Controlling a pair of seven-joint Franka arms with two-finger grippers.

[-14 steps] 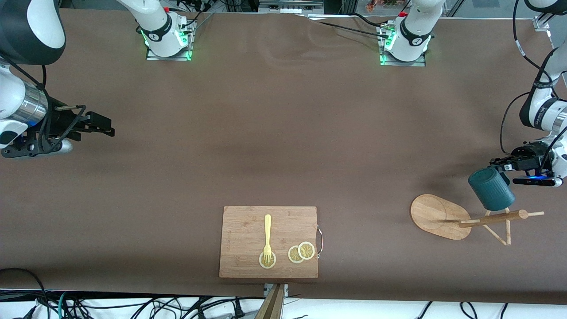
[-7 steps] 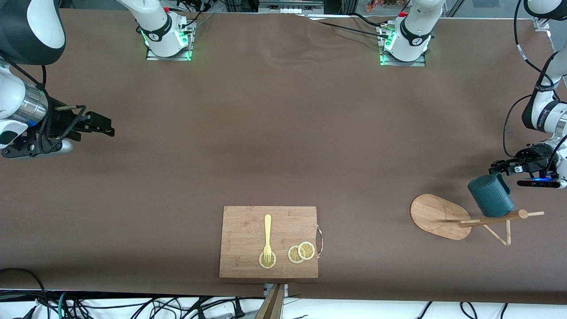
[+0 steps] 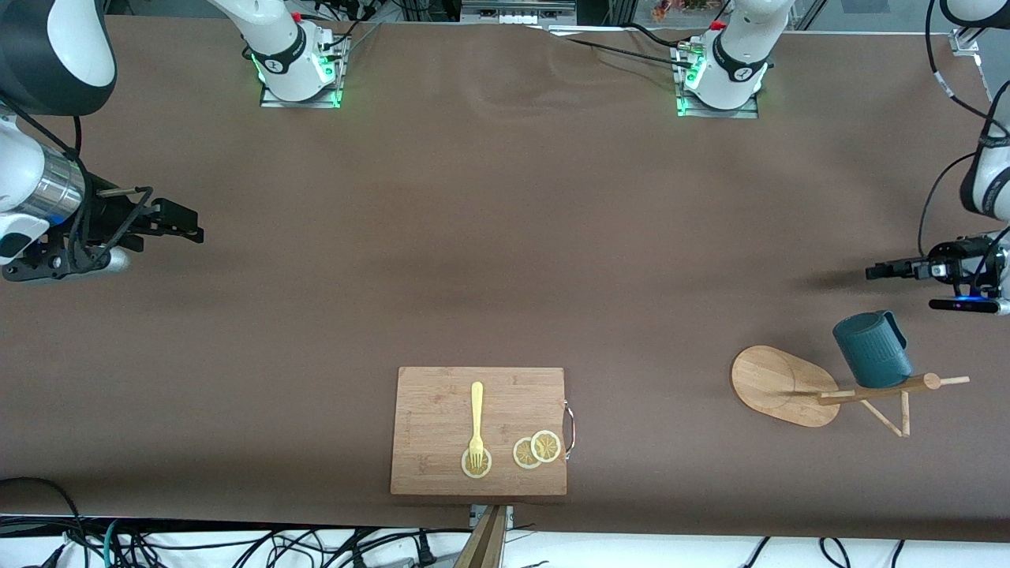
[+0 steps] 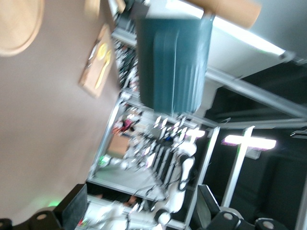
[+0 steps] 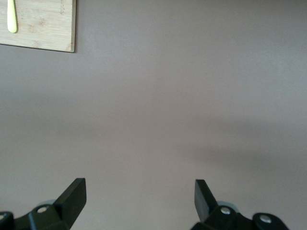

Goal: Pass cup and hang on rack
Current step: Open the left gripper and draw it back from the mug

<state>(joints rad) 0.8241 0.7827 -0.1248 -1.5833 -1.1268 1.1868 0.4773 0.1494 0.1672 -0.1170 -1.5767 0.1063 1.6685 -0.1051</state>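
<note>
Ribbed dark teal cup (image 3: 871, 360) hangs on the light wooden mug rack (image 3: 836, 391), nothing gripping it; left pincer (image 3: 876, 271) spread wide beside it, right pincer (image 3: 188, 229) wide, waiting; risk: the cup slipping off its thin peg onto the counter (image 3: 505, 260).

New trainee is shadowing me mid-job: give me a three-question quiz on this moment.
1. True or false: the left gripper is shut on the cup.
2. The cup hangs on: A) the rack B) the board C) the table.
3. Fill in: the fork lies on the ____.

Key: 1 false, its jaws are open and clear of the cup. 2 A. 3 board. The right gripper waits open at its end of the table.
</note>
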